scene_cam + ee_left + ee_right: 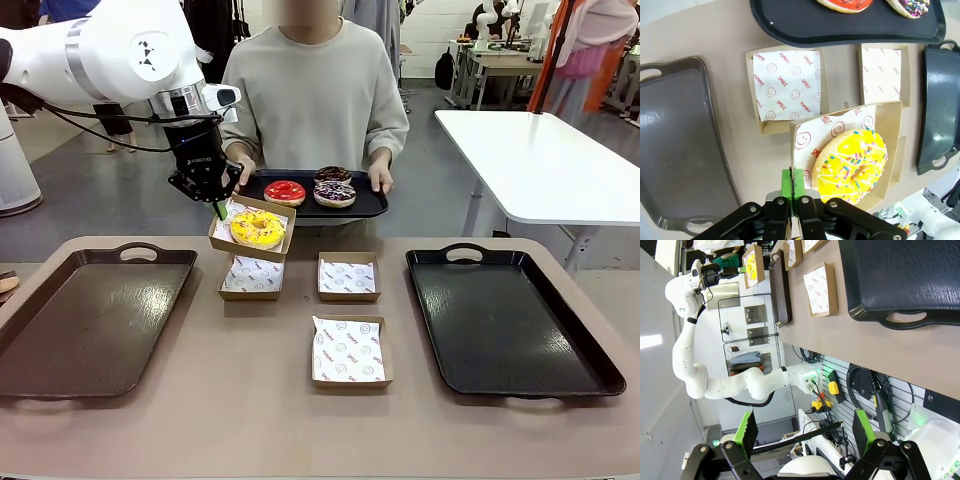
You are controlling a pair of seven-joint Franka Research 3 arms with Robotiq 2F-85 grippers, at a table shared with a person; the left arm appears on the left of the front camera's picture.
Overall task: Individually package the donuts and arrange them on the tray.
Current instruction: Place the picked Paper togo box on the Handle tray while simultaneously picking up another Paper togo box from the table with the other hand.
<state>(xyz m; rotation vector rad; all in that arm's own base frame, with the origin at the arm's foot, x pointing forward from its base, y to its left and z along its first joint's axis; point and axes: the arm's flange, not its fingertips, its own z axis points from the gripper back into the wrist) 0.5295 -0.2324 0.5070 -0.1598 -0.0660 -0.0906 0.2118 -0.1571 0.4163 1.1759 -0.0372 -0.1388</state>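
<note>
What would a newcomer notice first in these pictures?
The yellow donut, sitting in a paper-lined box that the left pincer holds by one edge above the table. Behind it, a person holds a black tray with three more donuts at the far side. Three empty boxes wait on the table.

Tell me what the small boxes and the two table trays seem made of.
Boxes: matte brown cardboard, thin folded walls, with a white printed paper liner. Left tray: probably brown plastic, glossy, fine-grained, showing glare. Right tray: probably black plastic, same sheen.
</note>
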